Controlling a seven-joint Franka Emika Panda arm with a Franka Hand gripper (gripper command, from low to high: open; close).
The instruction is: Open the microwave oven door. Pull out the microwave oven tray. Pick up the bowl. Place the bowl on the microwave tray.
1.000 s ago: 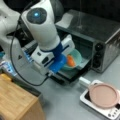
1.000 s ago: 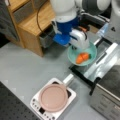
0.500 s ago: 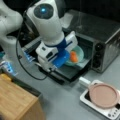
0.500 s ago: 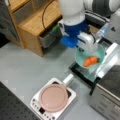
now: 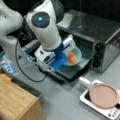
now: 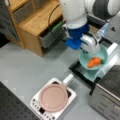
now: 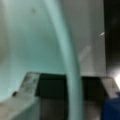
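Note:
The light teal bowl (image 5: 76, 53) (image 6: 96, 56) holds an orange piece (image 5: 72, 57) (image 6: 93, 62). My gripper (image 5: 65, 59) (image 6: 93, 49) is shut on its rim. In the wrist view the rim (image 7: 71, 62) runs between the two fingers (image 7: 26, 83). The bowl sits low over the pulled-out pale tray (image 5: 84, 63) (image 6: 93, 74); whether it touches the tray I cannot tell. Below it the dark-framed glass oven door (image 5: 66, 72) (image 6: 79, 72) lies folded open in front of the silver oven (image 5: 100, 32) (image 6: 107, 97).
A pink round disc (image 5: 103, 95) (image 6: 53, 97) rests on a white appliance (image 5: 110, 113) (image 6: 37, 107) just in front of the oven. A wooden cabinet (image 5: 17, 102) (image 6: 35, 22) with drawers stands on the arm's other side. A black cable (image 5: 20, 67) hangs by the arm.
My gripper has carried the bowl with the orange piece toward the oven, a short way over the open door and tray.

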